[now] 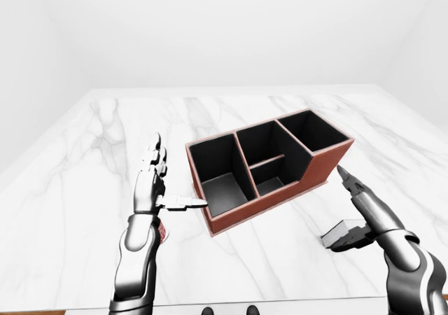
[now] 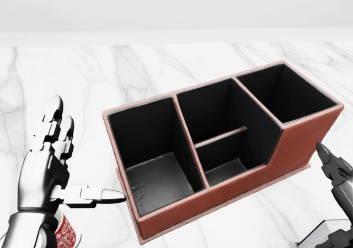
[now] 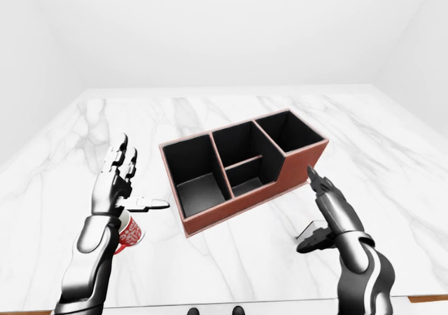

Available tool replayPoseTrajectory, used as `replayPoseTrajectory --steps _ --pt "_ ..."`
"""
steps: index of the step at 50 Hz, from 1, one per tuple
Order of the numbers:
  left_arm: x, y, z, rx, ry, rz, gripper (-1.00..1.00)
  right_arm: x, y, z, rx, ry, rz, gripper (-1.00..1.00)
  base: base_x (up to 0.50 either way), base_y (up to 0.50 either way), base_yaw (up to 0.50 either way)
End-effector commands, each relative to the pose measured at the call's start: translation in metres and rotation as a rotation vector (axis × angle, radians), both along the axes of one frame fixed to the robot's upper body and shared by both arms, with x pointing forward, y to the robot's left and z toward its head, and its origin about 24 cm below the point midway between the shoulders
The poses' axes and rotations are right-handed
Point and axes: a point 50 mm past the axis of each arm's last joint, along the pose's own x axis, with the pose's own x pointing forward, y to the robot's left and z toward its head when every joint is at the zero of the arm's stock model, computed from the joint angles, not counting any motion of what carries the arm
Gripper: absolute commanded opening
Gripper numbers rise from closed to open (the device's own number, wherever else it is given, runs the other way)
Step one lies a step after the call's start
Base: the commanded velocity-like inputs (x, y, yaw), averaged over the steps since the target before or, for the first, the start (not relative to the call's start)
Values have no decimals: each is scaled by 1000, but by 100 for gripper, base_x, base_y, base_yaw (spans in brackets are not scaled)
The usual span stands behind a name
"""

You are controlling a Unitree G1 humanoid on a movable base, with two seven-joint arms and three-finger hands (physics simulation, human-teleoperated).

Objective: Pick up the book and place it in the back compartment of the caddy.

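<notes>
The caddy (image 1: 280, 194) is a red-brown box with black compartments, standing at an angle in the middle of the marble table. A pale grey book (image 1: 339, 234) lies flat on the table at the lower right of the caddy. My right hand (image 3: 327, 204) hovers over the book with its fingers stretched toward the caddy's right end; a dark thumb reaches down beside the book, and the hand is open. My left hand (image 2: 55, 165) is open to the left of the caddy, fingers up, thumb pointing at the caddy's left wall.
A red and white patterned cup (image 3: 130, 232) stands under my left wrist. The white marble table (image 1: 84, 161) stretches wide on all sides, and its near edge runs along the bottom of the eye views.
</notes>
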Motion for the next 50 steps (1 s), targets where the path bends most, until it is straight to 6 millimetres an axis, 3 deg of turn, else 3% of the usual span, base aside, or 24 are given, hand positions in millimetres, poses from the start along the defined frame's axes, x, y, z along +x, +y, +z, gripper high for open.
replayPoseTrajectory --steps 1,30,50 --pt "1 0 -1 0 5 0 100 0 -3 -2 -8 1 4 100 0 0 0" --pt "0 0 -1 2 3 0 100 8 -15 -17 -19 13 -3 100 0 0 0" --pt "2 -1 -6 4 27 0 100 5 -22 -14 -30 9 -14 100 0 0 0"
